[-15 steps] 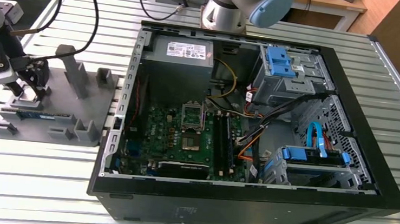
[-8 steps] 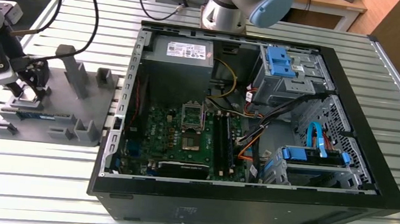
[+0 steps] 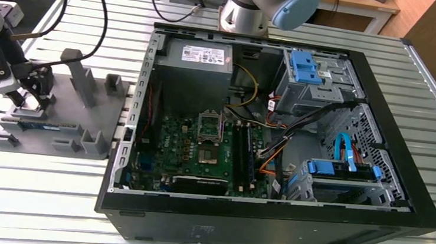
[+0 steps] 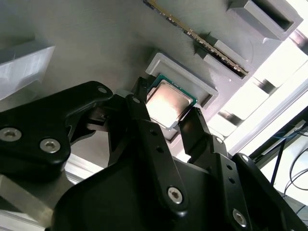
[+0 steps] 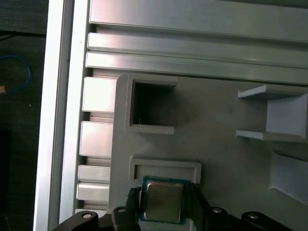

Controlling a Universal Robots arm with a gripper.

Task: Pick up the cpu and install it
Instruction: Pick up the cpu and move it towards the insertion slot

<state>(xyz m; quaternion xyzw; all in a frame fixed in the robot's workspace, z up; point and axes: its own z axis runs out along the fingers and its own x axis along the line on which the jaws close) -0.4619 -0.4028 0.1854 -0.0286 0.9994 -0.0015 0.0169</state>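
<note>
Hand (image 4: pixel 166 106) is part open around the cpu (image 4: pixel 169 100), one finger beside each edge, cpu sitting in the tray (image 4: pixel 96 38) recess.

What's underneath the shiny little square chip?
The small silver-topped square cpu sits in a shallow square pocket of the grey plastic holder tray. The pocket's raised rim shows beside the chip. The pocket's floor is hidden underneath the chip itself.
</note>
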